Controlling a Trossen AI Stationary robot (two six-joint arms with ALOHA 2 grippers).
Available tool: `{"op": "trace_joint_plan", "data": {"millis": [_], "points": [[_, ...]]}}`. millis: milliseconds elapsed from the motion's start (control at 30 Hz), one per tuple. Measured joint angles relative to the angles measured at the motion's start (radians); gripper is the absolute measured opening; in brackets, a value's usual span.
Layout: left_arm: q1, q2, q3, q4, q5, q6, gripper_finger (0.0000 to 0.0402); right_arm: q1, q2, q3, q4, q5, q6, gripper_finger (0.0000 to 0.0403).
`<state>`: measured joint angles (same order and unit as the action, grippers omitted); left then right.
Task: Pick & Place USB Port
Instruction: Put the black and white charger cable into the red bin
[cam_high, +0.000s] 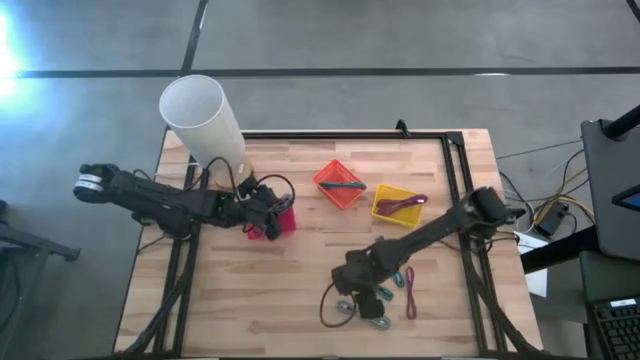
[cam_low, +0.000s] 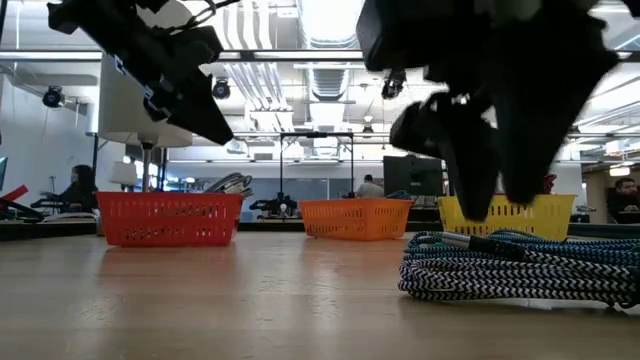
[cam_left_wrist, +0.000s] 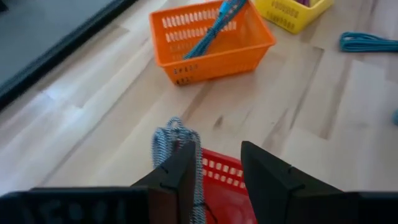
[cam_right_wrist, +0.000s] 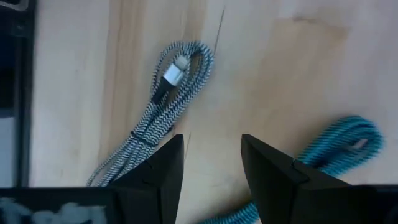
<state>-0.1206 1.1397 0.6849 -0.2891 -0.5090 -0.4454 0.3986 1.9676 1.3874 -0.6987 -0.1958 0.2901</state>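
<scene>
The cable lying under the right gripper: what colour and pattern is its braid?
The cable has a black-and-white zigzag braid, clearest in the right wrist view.

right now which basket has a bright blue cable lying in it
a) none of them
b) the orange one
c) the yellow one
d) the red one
b: the left wrist view shows the blue cable lying slantwise inside the orange basket, while the red basket below the left end effector has a black-and-white braided cable hanging at it.
</scene>
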Motion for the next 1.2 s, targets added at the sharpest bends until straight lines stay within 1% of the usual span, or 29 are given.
{"op": "trace_joint_plan", "data": {"millis": [133,267,500,667,933,1067,1133,1200], "points": [[-0.001,0.000,0.000,0.000,0.038,-0.011,0.0129,0.015,0.068,0.031,0.000,-0.063,0.018,0.0157],[-0.001,0.001,-0.002,0.000,0.041,-0.011,0.0129,0.021,0.117,0.055,-0.005,-0.079,0.068,0.0157],[-0.001,0.002,-0.002,-0.003,0.041,0.015,0.0129,0.032,0.106,0.066,-0.002,-0.073,0.230,0.0153],[-0.001,0.002,-0.003,-0.004,0.040,0.048,0.0129,0.060,0.081,0.077,0.016,-0.036,0.358,0.0145],[-0.001,0.002,-0.003,-0.003,0.041,0.062,0.0129,0.102,0.119,0.073,0.071,0.001,0.481,0.0148],[-0.001,0.002,-0.003,-0.002,0.040,0.104,0.0129,0.108,0.140,0.072,0.073,0.094,0.546,0.0145],[-0.001,0.002,-0.003,-0.001,0.037,0.112,0.0129,0.108,0.140,0.072,0.074,0.114,0.583,0.0140],[-0.001,0.002,-0.003,-0.003,0.035,0.111,0.0129,0.107,0.139,0.072,0.075,0.120,0.587,0.0128]]}}
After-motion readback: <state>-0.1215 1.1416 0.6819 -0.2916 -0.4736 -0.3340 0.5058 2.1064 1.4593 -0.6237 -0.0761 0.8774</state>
